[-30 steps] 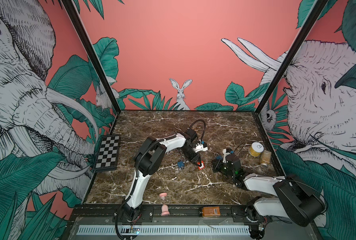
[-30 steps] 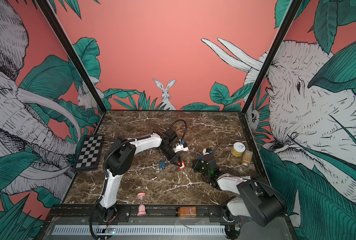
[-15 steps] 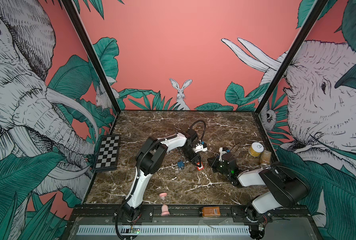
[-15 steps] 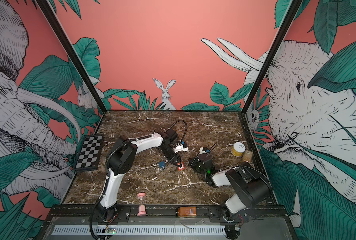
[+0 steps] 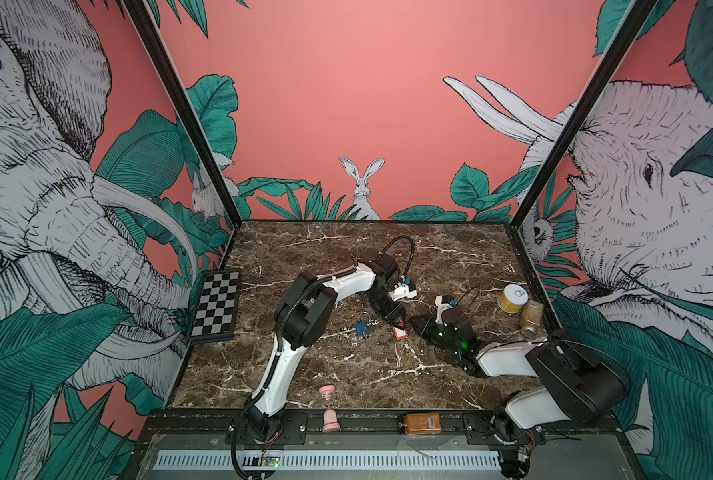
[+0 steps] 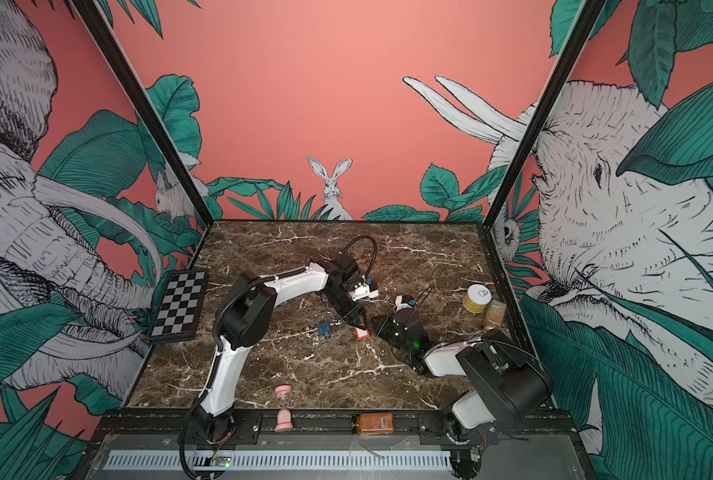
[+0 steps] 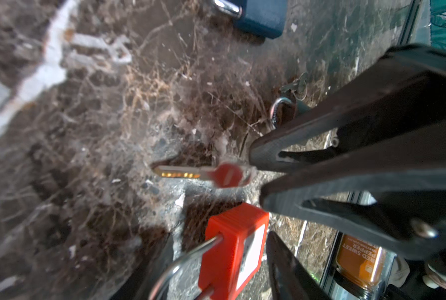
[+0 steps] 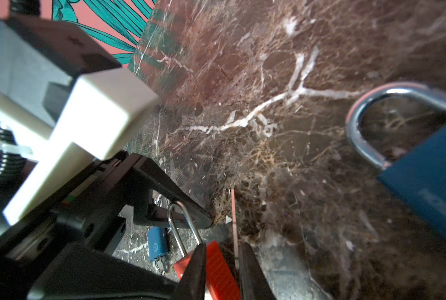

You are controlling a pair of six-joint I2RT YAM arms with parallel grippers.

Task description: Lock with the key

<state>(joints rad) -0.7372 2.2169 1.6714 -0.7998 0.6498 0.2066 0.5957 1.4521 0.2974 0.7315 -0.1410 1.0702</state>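
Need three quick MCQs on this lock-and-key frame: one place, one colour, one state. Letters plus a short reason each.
1. Where on the table is the chessboard?
A. at the left edge
B. at the right edge
C. at the back middle

2. What colour is the head of the key?
A. blue
B. red
C. green

3. How does the key stand to the red padlock?
A. inserted in it
B. hung on its shackle
C. apart from it, not inserted

Answers:
1 A: both top views show it by the left wall.
2 B: the left wrist view shows a round red head.
3 C: the left wrist view shows bare marble between them.
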